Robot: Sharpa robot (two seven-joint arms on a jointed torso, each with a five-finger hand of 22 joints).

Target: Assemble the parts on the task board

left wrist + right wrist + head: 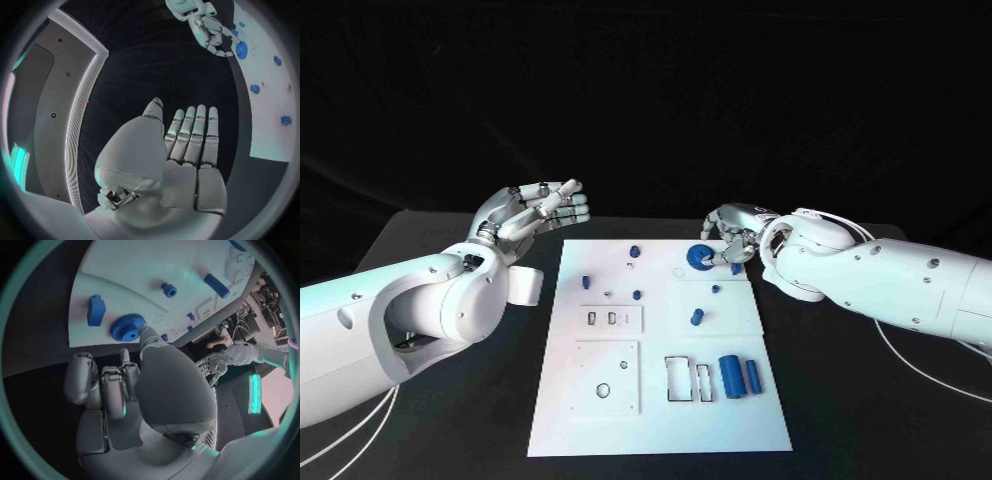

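The right hand [733, 238] touches the blue gear [698, 257] without grasping it, so it may slip; the left hand [538, 208] is released.

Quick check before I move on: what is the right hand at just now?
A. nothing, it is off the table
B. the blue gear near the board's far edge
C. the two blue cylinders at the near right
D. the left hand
B: the right hand has a fingertip against the blue gear on the task board, seen in the head and right wrist views.
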